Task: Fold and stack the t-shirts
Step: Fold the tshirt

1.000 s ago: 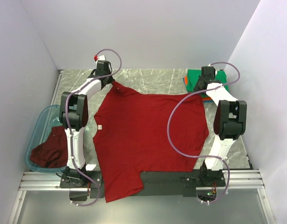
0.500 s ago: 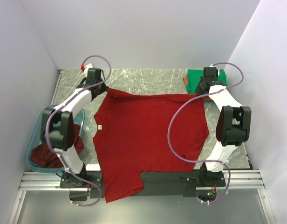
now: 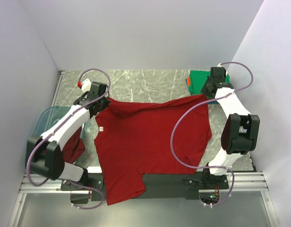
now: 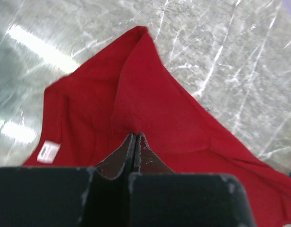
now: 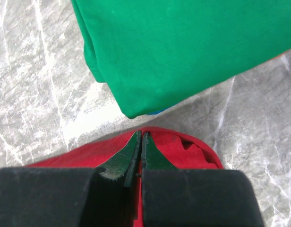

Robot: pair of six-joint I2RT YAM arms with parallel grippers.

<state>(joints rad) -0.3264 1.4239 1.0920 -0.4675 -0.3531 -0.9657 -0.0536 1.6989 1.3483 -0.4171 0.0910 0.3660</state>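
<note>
A bright red t-shirt (image 3: 145,137) lies spread across the table, its near hem hanging over the front rail. My left gripper (image 3: 104,100) is shut on the shirt's far left corner. In the left wrist view its tips (image 4: 136,135) pinch a raised fold of the red t-shirt (image 4: 136,94) beside a white label (image 4: 49,151). My right gripper (image 3: 205,94) is shut on the far right corner, and its tips (image 5: 141,134) bite the red t-shirt's edge (image 5: 188,153). Just beyond sits a folded green t-shirt (image 5: 183,47) atop a stack (image 3: 198,78). A maroon t-shirt (image 3: 75,147) lies in the tub.
A translucent blue tub (image 3: 41,124) stands at the table's left edge under my left arm. Orange and blue edges (image 3: 187,81) show beneath the green shirt at the back right. White walls close in the back and both sides. A metal rail (image 3: 174,179) runs along the front.
The left gripper has drawn the red shirt's far edge toward the front. The left gripper moved nearer and leftward, its arm swinging out over the tub. The right elbow swung outward.
</note>
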